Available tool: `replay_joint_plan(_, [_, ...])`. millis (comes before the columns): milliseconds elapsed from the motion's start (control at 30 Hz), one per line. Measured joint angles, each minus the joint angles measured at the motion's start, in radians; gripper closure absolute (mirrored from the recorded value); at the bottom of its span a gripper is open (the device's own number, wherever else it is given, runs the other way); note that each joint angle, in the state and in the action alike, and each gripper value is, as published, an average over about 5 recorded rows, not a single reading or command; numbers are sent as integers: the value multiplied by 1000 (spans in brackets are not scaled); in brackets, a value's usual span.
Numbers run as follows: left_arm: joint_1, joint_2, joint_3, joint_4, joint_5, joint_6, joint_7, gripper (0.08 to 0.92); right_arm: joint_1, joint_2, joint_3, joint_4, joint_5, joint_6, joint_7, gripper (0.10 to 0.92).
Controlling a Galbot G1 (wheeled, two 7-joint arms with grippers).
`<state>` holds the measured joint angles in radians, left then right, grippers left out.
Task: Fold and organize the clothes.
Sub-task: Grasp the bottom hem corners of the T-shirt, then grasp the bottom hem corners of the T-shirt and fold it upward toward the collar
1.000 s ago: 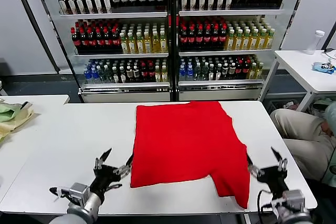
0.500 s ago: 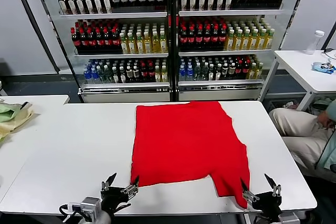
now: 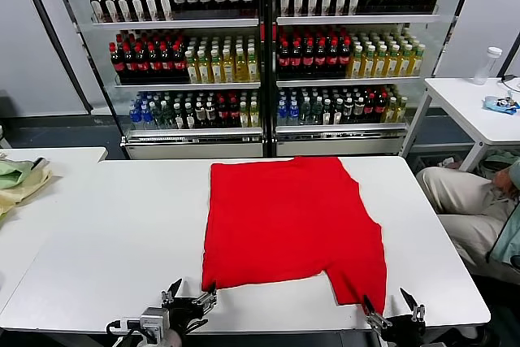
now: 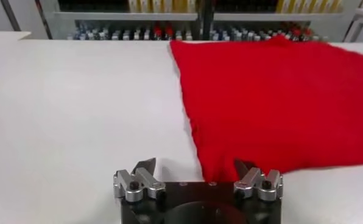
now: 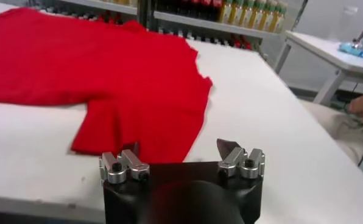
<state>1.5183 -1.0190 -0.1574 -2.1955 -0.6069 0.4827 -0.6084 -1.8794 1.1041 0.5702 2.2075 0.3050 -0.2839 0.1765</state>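
A bright red T-shirt (image 3: 288, 229) lies spread flat near the middle of a long white table (image 3: 106, 233), its plain side up, so no print shows. One short sleeve (image 3: 361, 286) trails toward the robot at about 5 o'clock from the shirt's centre, evidently laid out so the near corners can be pinched for a first fold.

Both arms sit low at the table's near edge. The left gripper (image 3: 188, 302), at 7 o'clock from the shirt, has its jaws spread wide, empty, and already astride the near-left hem corner. The right gripper (image 3: 390, 318), at 5 o'clock, also stands with jaws apart and holds nothing; it is poised astride the sleeve's outer edge. By this placing, each hand appears to be squaring up to its own corner before gripping, with no fold yet begun.

The head view alone takes in the whole setting: a glass-fronted drinks cooler (image 3: 264, 54) at 12 o'clock behind the table, a pale green-and-yellow cloth pile (image 3: 18, 178) on a side table at 9 o'clock, and a seated person's legs (image 3: 463, 205) at 3 o'clock.

The left wrist view confirms what the head view suggests: the hem corner lying between the open fingertips (image 4: 146, 165) and close to the far one. The right wrist view shows the sleeve's edge between that gripper's jaws, and cloth not yet touched.
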Motion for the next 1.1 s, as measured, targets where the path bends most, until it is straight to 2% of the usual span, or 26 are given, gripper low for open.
replay_joint_plan(67, [-1,-4,4,6,13,1,-5,199,1,0,-4,-4,8,1,1,361])
replay_joint_plan(167, [-4,-9,10,12,26,1,-10,268,3,1,-10,-10,20,2,1,447])
replay_joint_plan(667, [-8,-36,41,21,63,0,-1,701,6,3,-16,-26,57,22,-13,870])
replay_joint_plan(767, [-6,-37,41,19,67,1,6,788,-1,-5,-3,-14,66,23,-22,909])
replay_joint_plan(900, [6,-27,31,4,66,5,19,894,-31,-21,40,28,89,17,-40,912])
replay_joint_plan(1100, [83,19,-23,-70,51,-3,32,920,-131,-44,144,130,110,15,-70,912])
